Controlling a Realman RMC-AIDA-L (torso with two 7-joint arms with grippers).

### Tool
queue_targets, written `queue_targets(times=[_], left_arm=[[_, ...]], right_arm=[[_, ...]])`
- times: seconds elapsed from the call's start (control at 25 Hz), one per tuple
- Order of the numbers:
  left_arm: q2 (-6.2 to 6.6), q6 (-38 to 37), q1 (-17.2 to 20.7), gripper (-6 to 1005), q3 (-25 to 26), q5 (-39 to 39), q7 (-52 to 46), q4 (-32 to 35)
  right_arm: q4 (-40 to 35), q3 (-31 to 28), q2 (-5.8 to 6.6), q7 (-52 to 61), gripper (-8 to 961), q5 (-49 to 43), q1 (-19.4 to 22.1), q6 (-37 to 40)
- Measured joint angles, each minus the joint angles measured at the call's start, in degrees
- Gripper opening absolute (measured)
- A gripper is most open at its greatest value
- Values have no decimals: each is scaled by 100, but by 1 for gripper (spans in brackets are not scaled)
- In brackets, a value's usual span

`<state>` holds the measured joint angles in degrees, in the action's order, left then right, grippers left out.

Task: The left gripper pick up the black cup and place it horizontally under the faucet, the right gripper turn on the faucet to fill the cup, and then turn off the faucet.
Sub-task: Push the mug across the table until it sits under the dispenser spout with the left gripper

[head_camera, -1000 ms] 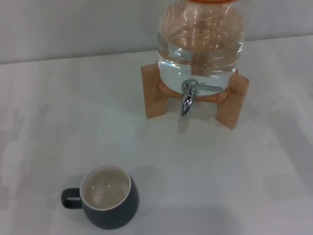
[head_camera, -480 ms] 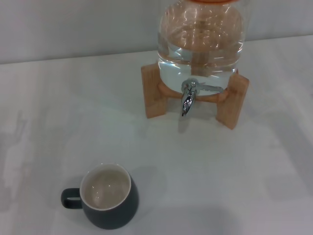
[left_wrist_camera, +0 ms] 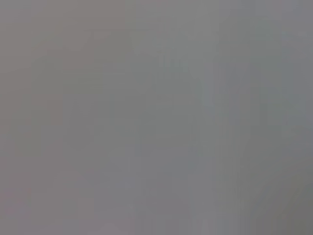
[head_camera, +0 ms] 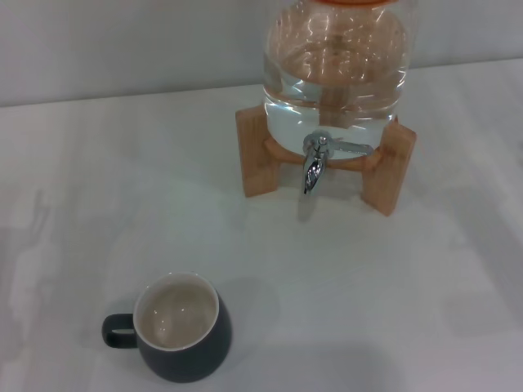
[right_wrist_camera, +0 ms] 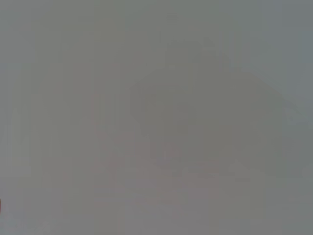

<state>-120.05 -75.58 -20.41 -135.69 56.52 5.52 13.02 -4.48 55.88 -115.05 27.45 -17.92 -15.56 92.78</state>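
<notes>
Nearest the robot, the black cup (head_camera: 181, 328) stands upright on the white counter (head_camera: 368, 278), its cream inside facing up and empty as far as the head view shows, its loop handle pointing to the robot's left. It sits exactly where it sat a second ago; nothing about it has shifted or turned.

Farther back and to the right, well apart from the cup, the faucet (head_camera: 315, 163) hangs from the clear jar (head_camera: 335, 65) on its wooden stand (head_camera: 261, 155). Its spout points down at bare counter, its lever reaches out to the right, and no water runs from it. This too matches the earlier frames.

Neither the left end effector nor the right end effector shows in the head view, and both wrist views give only a plain grey field, so whether either is released or clenched cannot be told. The one slight change is a faint shadow at the left edge of the counter that alters shape across the last second, which may mean the left arm is on its way in, though that is only a guess.

For the task this reads as the very start: the cup is not yet grasped, nothing stands under the spout, and the lever is untouched
</notes>
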Motion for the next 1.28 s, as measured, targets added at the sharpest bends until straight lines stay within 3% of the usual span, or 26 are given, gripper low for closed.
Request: queue_targets(times=[1.0, 1.28], left_arm=[[6, 17, 152, 881, -10, -18, 20, 56], [8, 22, 242, 881, -214, 6, 20, 52]], right_arm=[[34, 56, 9, 15, 868, 0, 70, 59], [60, 59, 9, 15, 868, 0, 70, 66]])
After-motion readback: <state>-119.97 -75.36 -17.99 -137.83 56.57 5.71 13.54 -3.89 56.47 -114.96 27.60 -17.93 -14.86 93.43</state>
